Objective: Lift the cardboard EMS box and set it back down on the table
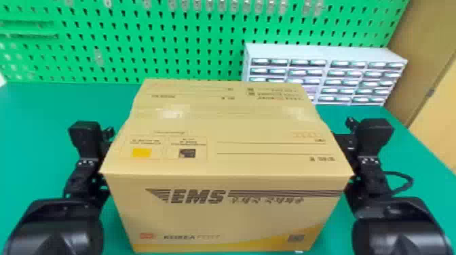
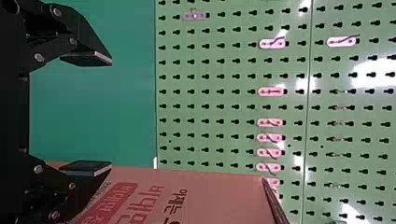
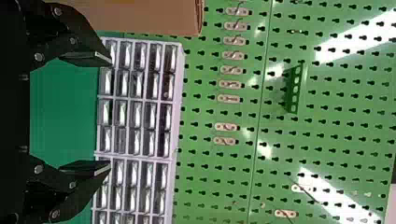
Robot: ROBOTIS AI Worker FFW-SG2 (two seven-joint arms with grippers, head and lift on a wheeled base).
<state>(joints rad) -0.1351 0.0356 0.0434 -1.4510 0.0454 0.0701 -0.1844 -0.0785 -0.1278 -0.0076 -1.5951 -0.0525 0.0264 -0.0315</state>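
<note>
The cardboard EMS box (image 1: 224, 217) is upright and level in the middle of the head view, between the two arms. Whether its underside touches the table cannot be told. My left gripper (image 1: 107, 135) is against or close beside the box's left side, and my right gripper (image 1: 342, 140) is likewise at its right side, partly hidden by it. In the left wrist view my left gripper (image 2: 111, 114) has its fingers wide apart, with the box (image 2: 215, 196) beyond one of them. My right gripper (image 3: 111, 112) is also open, nothing between its fingers; the box (image 3: 149, 16) lies past one finger.
Behind the box stands a grey-white drawer cabinet (image 1: 325, 56) at the right rear of the green table (image 1: 30, 135). A green pegboard (image 1: 118, 44) with small hanging parts rises along the back. A black cable loops beside the right arm.
</note>
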